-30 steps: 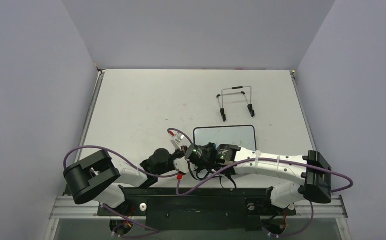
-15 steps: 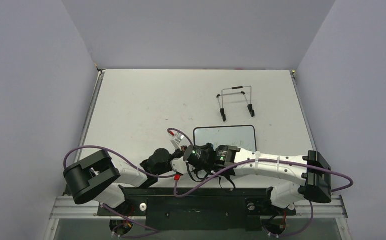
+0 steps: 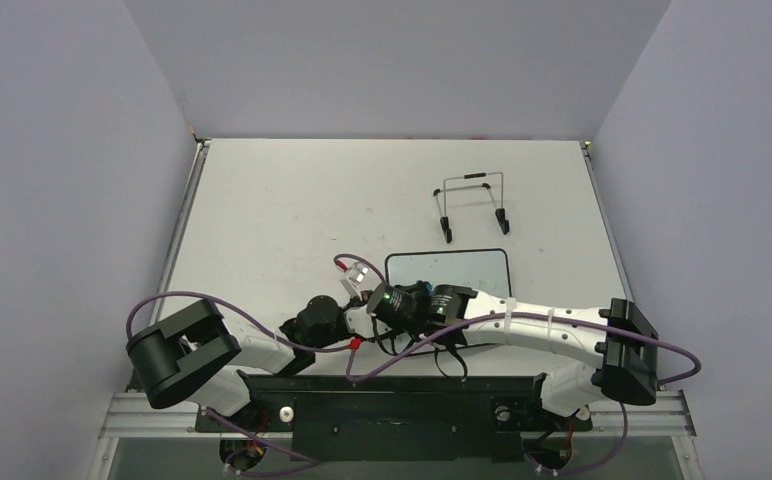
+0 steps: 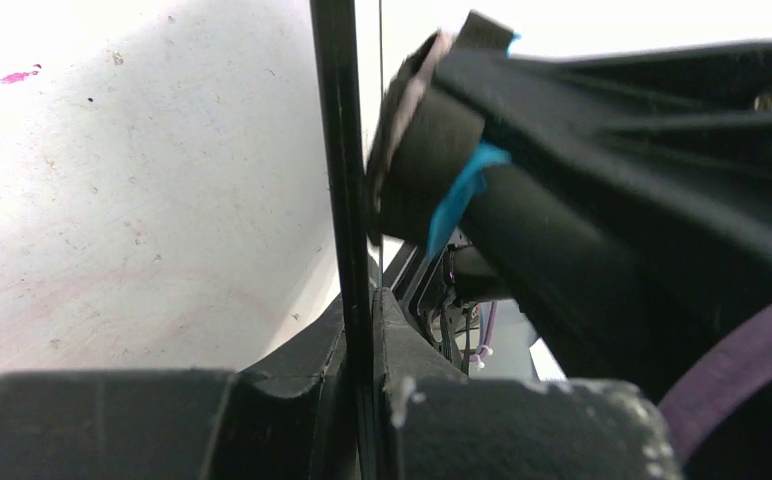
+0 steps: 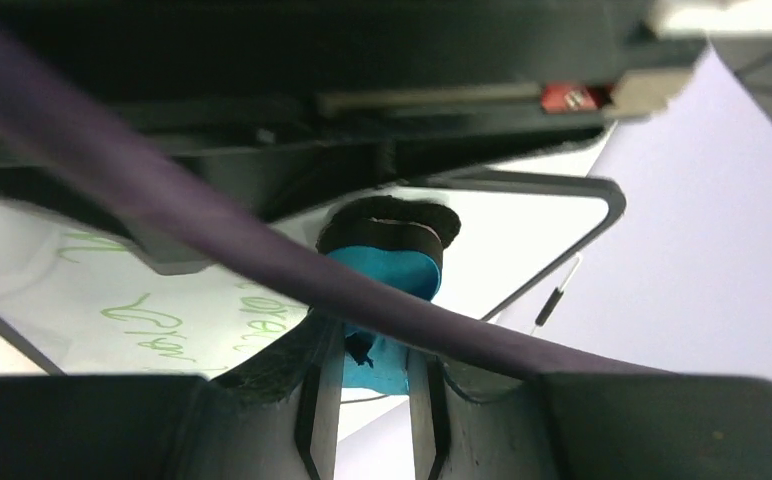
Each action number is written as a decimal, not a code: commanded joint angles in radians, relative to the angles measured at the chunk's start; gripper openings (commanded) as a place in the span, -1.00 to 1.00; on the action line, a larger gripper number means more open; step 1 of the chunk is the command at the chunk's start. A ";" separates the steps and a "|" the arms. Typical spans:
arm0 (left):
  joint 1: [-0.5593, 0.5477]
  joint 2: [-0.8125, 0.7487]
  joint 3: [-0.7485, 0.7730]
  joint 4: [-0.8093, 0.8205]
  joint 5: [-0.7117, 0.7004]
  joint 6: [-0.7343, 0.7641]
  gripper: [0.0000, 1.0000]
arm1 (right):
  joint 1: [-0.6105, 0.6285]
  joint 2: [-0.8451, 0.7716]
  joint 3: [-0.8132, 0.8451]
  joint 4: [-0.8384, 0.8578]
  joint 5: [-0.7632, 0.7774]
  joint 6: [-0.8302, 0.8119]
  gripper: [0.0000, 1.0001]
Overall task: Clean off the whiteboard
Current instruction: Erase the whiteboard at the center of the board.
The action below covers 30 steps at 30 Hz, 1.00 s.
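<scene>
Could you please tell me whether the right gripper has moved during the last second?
Yes, slightly. Judged against the fixed wire stand in the top view, the right gripper has shifted a little to the left, towards the left edge of the whiteboard.

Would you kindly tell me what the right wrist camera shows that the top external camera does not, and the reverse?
Only the right wrist view shows green handwriting on the whiteboard and a blue eraser clamped in the right gripper, its dark pad toward the board. Only the top external view shows the whole wire stand farther back on the table. Both show the whiteboard with its thin black frame.
</scene>
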 commanded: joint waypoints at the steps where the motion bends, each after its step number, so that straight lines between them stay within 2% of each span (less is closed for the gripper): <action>1: -0.006 -0.045 0.031 0.158 0.022 0.022 -1.00 | -0.058 -0.004 0.025 0.062 0.098 0.035 -1.00; 7: -0.006 -0.041 0.029 0.167 0.024 0.021 -1.00 | -0.098 -0.023 0.033 0.056 0.071 0.050 -1.00; 14: -0.006 -0.048 0.024 0.165 0.019 0.023 -1.00 | -0.058 -0.039 0.023 -0.056 -0.156 0.013 -1.00; 16: -0.006 -0.051 0.022 0.165 0.016 0.023 -1.00 | -0.055 -0.048 0.011 -0.065 -0.174 0.006 -1.00; 26: -0.006 -0.051 0.022 0.168 0.021 0.027 -1.00 | -0.178 -0.056 0.038 0.027 -0.063 0.094 -1.00; 30: -0.006 -0.051 0.021 0.170 0.022 0.027 -1.00 | -0.190 -0.056 0.048 0.024 -0.100 0.102 -1.00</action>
